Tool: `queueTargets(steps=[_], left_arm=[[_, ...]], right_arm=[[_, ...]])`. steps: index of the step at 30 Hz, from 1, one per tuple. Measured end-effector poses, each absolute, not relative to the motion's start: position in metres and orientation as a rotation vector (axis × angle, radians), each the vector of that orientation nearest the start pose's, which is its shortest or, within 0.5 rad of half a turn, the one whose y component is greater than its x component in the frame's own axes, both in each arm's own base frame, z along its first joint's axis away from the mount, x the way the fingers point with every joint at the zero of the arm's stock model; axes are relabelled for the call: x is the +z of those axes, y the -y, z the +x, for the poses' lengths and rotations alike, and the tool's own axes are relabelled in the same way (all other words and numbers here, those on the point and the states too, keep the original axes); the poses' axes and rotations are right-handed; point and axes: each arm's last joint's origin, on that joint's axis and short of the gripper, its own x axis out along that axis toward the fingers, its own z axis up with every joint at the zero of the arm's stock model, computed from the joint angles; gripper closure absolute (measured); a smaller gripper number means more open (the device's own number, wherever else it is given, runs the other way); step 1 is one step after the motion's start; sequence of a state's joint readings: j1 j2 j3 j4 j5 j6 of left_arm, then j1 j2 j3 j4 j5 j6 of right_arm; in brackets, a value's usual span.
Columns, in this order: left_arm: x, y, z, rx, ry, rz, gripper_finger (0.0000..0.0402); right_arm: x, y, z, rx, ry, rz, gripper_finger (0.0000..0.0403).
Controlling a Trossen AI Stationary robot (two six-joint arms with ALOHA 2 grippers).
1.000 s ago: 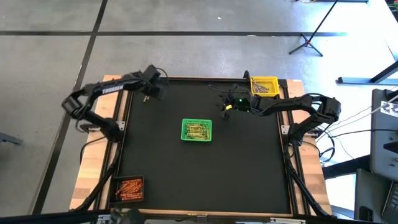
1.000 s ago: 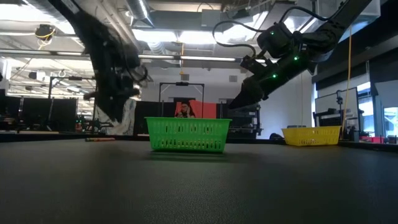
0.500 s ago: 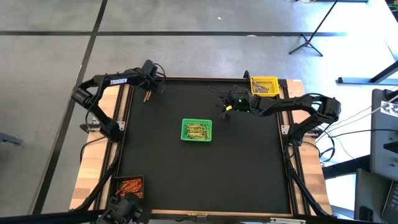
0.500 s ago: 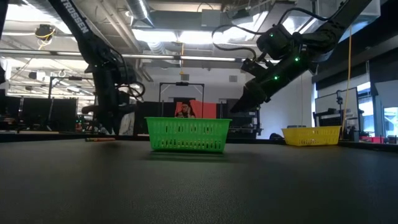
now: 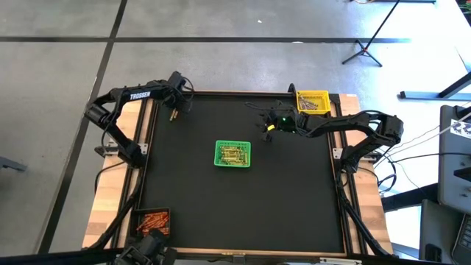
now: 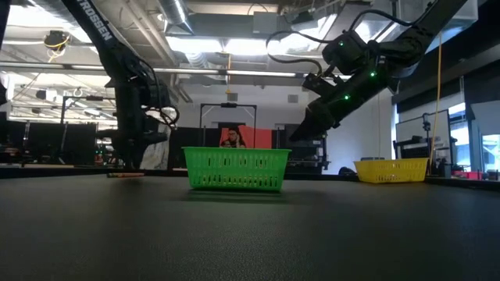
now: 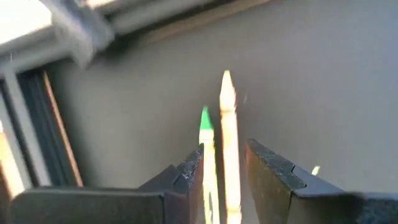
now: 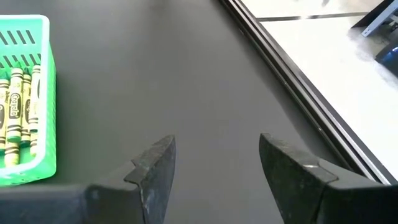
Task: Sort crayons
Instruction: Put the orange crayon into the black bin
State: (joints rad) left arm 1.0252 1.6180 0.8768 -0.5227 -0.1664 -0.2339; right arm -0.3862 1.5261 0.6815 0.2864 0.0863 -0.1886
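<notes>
While right claw [image 8: 214,171] idles, left claw [image 7: 222,174] lowered (slightly).

A: What sort of place? Lab or workshop?
B: Robotics lab, big open industrial hall. Bare grey concrete floor [image 5: 243,22] with dark seam lines, exposed ceiling beams and ducts [image 6: 226,31] with strip lights

A: Anything else backing that?
B: Black-topped work table [image 5: 243,199] on a wooden frame with two dark robot arms mounted at its sides, a tripod stand [image 5: 372,40] on the floor, cables trailing at the right. Low view shows metal frames and racks [image 6: 226,117] and more rigs in the room behind
</notes>
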Motion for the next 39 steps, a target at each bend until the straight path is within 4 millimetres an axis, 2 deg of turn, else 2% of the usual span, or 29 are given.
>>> queueTargets(steps=[6, 12, 18, 23, 28, 32, 39], left_arm=[[0.153, -0.237, 0.140, 1.117, -1.161, -0.832, 0.0302], [0.152, -0.232, 0.145, 1.079, -1.186, -0.841, 0.0302], [0.138, -0.233, 0.155, 1.084, -1.247, -0.767, 0.0302], [0.132, -0.234, 0.159, 1.115, -1.262, -0.738, 0.0302], [0.134, -0.234, 0.162, 1.051, -1.262, -0.758, 0.0303], [0.134, -0.234, 0.163, 1.027, -1.264, -0.752, 0.0323], [0.134, -0.234, 0.163, 1.011, -1.267, -0.749, 0.0389]], right_arm=[[0.172, 0.114, 0.275, -0.387, -0.601, -0.090, 0.0172], [0.172, 0.113, 0.275, -0.354, -0.593, -0.082, 0.0172], [0.172, 0.113, 0.275, -0.354, -0.595, -0.081, 0.0172], [0.164, 0.114, 0.277, -0.341, -0.621, -0.074, 0.0172], [0.151, 0.114, 0.280, -0.321, -0.661, -0.060, 0.0172], [0.149, 0.114, 0.280, -0.316, -0.668, -0.062, 0.0172], [0.149, 0.114, 0.281, -0.310, -0.670, -0.083, 0.0172]])
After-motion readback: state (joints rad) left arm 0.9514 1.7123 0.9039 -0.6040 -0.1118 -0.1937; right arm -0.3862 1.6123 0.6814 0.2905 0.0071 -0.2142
